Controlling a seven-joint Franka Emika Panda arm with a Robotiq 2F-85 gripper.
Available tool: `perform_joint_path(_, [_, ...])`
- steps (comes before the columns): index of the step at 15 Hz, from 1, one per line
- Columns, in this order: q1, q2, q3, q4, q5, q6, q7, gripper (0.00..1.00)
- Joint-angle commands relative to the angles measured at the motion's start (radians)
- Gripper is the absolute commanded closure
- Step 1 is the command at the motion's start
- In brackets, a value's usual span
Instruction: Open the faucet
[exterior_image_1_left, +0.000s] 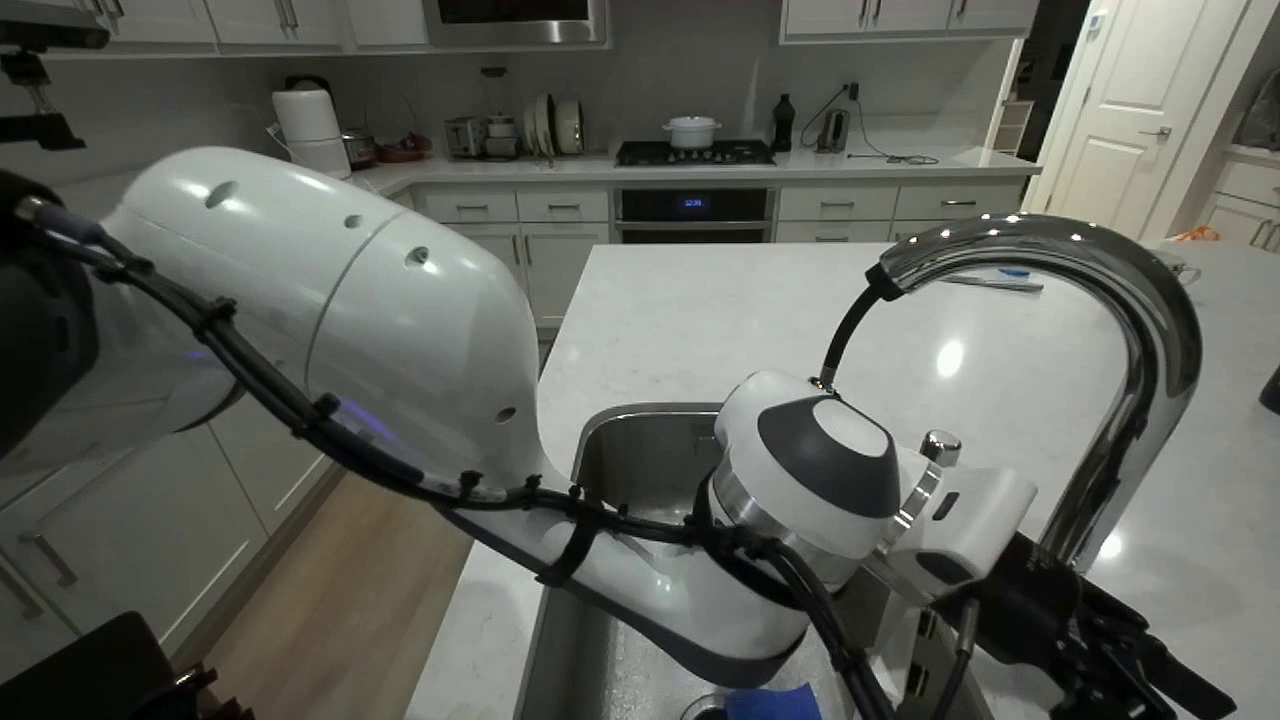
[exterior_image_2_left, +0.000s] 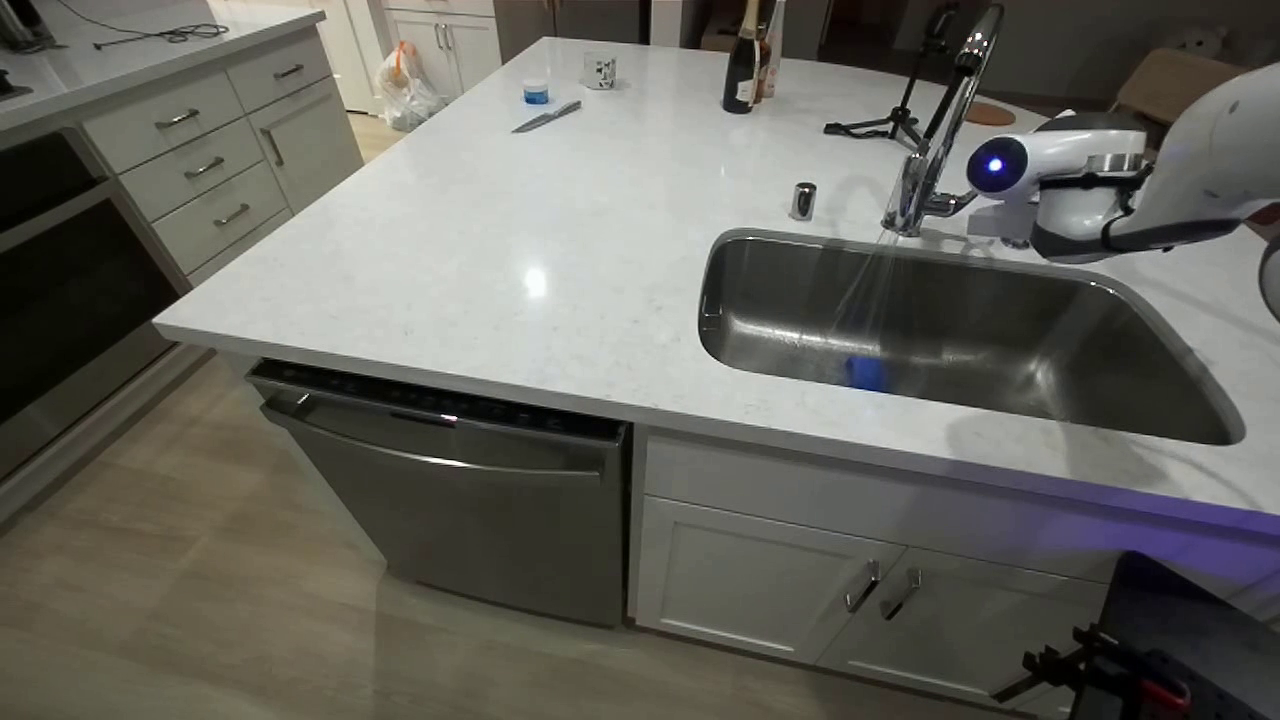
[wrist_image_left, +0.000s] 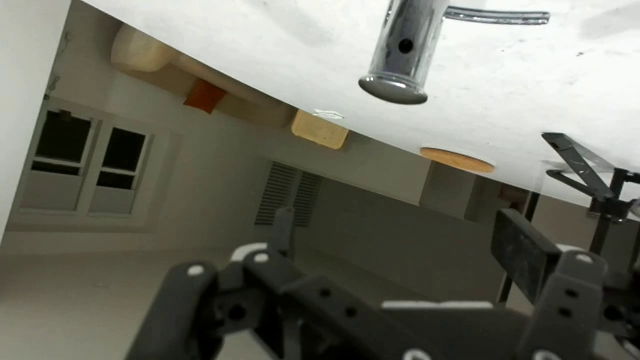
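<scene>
The chrome gooseneck faucet (exterior_image_1_left: 1165, 340) arches over the sink; it also shows in an exterior view (exterior_image_2_left: 905, 205). A black hose (exterior_image_1_left: 848, 325) hangs from its arch end; its lower end is partly behind my arm. Thin pale streams like water (exterior_image_2_left: 872, 290) fall into the sink below it. In the wrist view, what looks like the faucet's chrome handle body (wrist_image_left: 410, 62) with a thin lever (wrist_image_left: 497, 16) lies near the top edge. My gripper (wrist_image_left: 402, 237) is open and empty; it shows beside the faucet's base (exterior_image_1_left: 1125, 665).
The steel sink (exterior_image_2_left: 1000, 300) holds a blue item (exterior_image_2_left: 865, 372). A short chrome cylinder (exterior_image_2_left: 803, 200) stands near the faucet. A black tripod (exterior_image_2_left: 890, 128), a round brown mat (exterior_image_2_left: 990, 114), a bottle (exterior_image_2_left: 742, 75) and a knife (exterior_image_2_left: 548, 117) are on the counter.
</scene>
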Motion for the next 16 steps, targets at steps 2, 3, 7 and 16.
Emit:
perform_joint_path(2, [-0.01, -0.105, 0.067, -0.057, 0.116, -0.029, -0.198, 0.0])
perform_joint_path(3, [-0.009, -0.114, 0.074, -0.056, 0.138, -0.04, -0.229, 0.0])
perform_joint_path(7, [-0.014, -0.166, 0.112, -0.058, 0.233, -0.105, -0.398, 0.0])
perform_joint_path(16, [-0.007, -0.312, 0.187, -0.053, 0.442, -0.411, -0.828, 0.0])
